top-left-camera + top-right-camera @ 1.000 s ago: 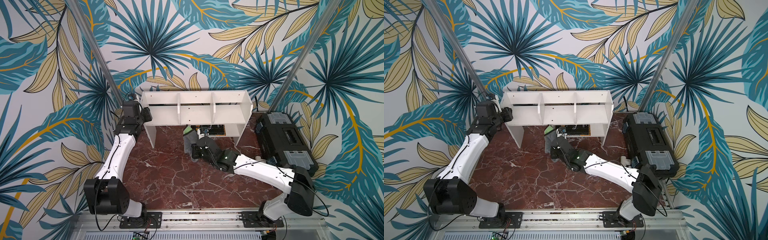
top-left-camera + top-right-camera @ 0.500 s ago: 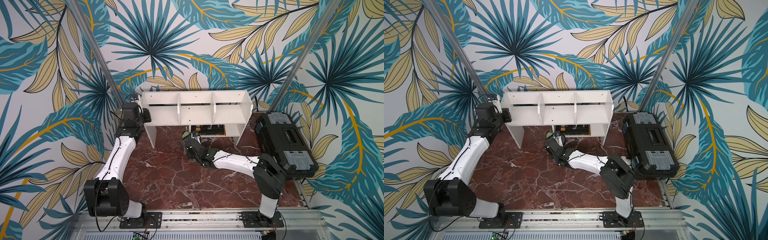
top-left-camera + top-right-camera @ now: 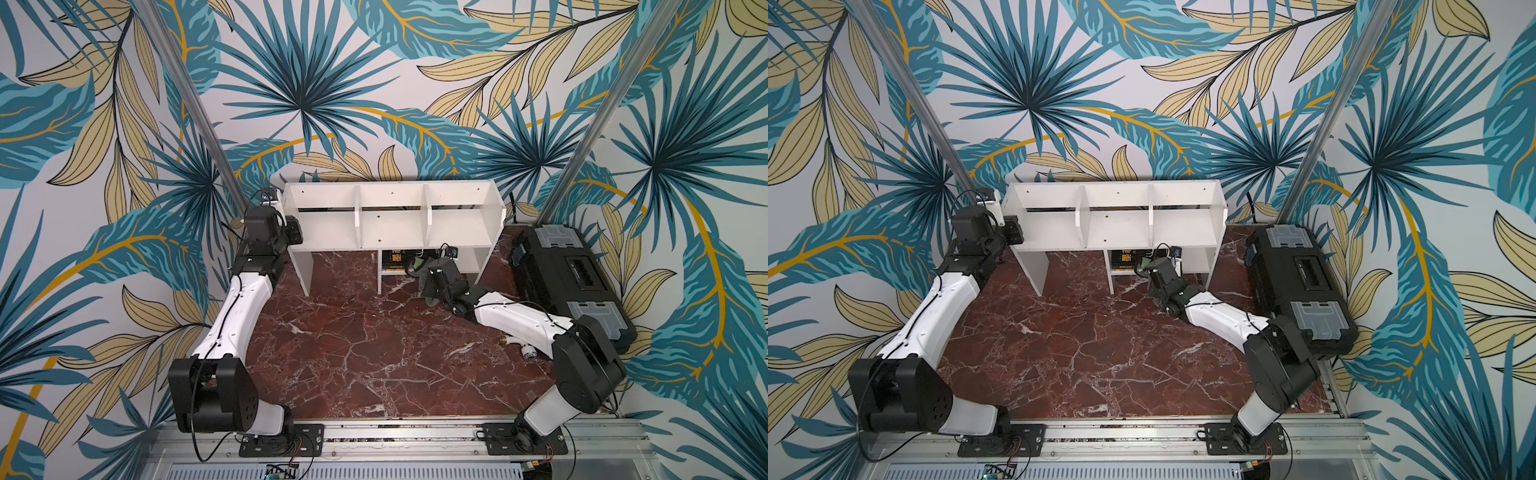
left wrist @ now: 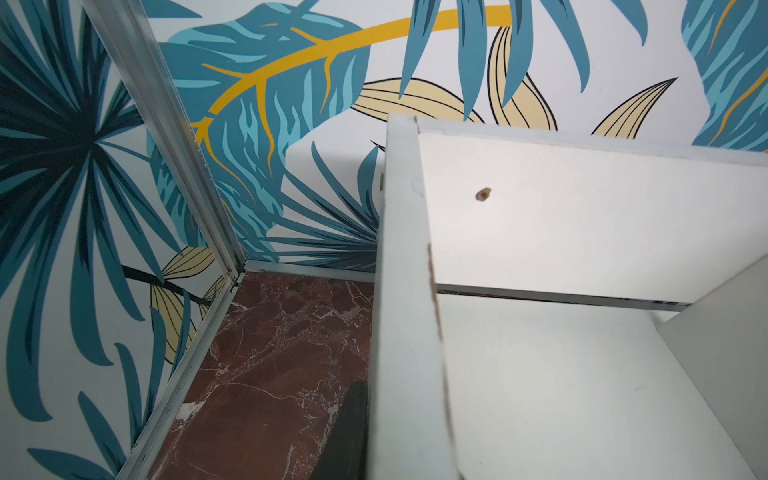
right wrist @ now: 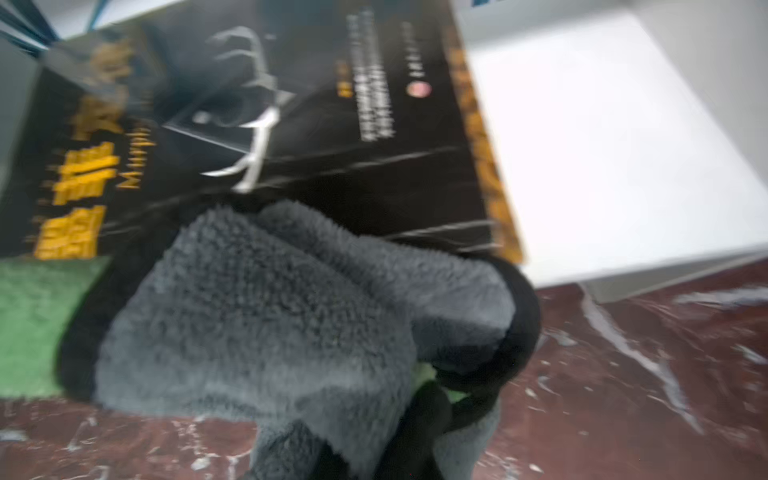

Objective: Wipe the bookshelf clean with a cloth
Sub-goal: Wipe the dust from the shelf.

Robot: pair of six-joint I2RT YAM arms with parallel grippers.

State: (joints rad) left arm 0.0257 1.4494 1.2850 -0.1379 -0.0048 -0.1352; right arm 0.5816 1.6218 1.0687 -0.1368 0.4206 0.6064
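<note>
The white bookshelf (image 3: 392,226) (image 3: 1117,226) stands at the back of the marble table. My left gripper (image 3: 293,232) (image 3: 1013,228) is shut on its left end panel (image 4: 399,291); one dark finger (image 4: 349,432) presses the panel's outer face, the other is hidden behind it. The grey cloth (image 3: 424,276) (image 3: 1144,266) (image 5: 270,324), with a black hem and a green corner, hangs bunched from my right gripper (image 3: 434,272) (image 5: 432,415), which is shut on it. It sits at the mouth of the lower cubby.
A black book with yellow lettering (image 5: 332,124) (image 3: 394,259) lies in the lower cubby, right behind the cloth. A long black toolbox (image 3: 573,274) (image 3: 1300,274) lies along the right edge. A small pale fitting (image 3: 524,348) rests beside the right arm.
The right gripper has carried the cloth to the right, across the front of the lower cubby. The left gripper has closed on the shelf's left end panel.
</note>
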